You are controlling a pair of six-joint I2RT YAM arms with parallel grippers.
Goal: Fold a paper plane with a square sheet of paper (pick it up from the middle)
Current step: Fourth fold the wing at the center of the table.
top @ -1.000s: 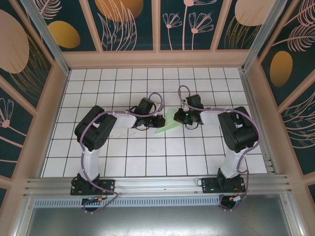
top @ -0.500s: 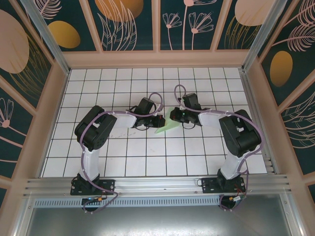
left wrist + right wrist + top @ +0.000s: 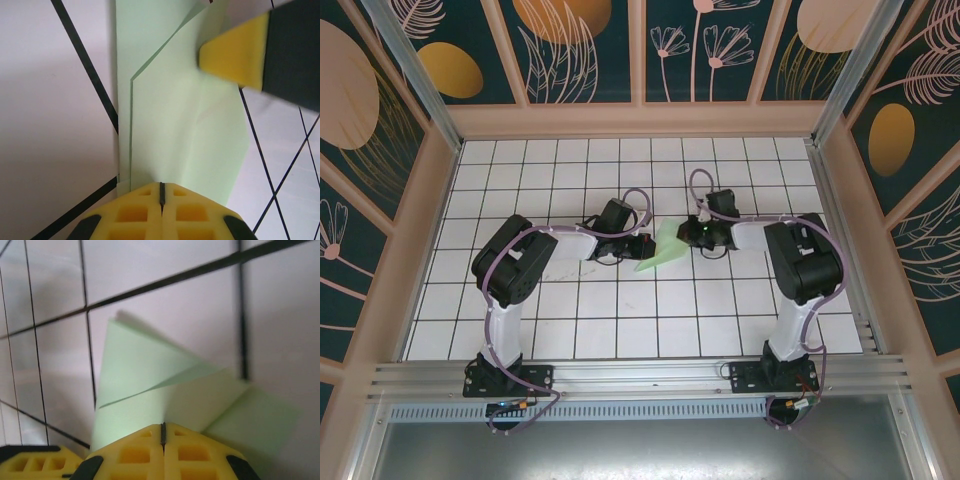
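White grid-tiled table carries the half-folded paper plane at its middle, between left gripper and right gripper. Wrist views add its layered flaps and both claws fully closed, tips at the paper's edge; any pinch is unclear.

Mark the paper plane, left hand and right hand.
paper plane [image 3: 662, 252]: top view, middle of the green fold.
left hand [image 3: 161, 191]: left wrist view, seam between shut fingertips.
right hand [image 3: 163, 431]: right wrist view, seam between shut fingertips.

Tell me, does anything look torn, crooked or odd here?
Nothing torn or spilled. The paper is half-folded, and its layers look uneven: one flap's edge sits inside the edge of the layer beneath.
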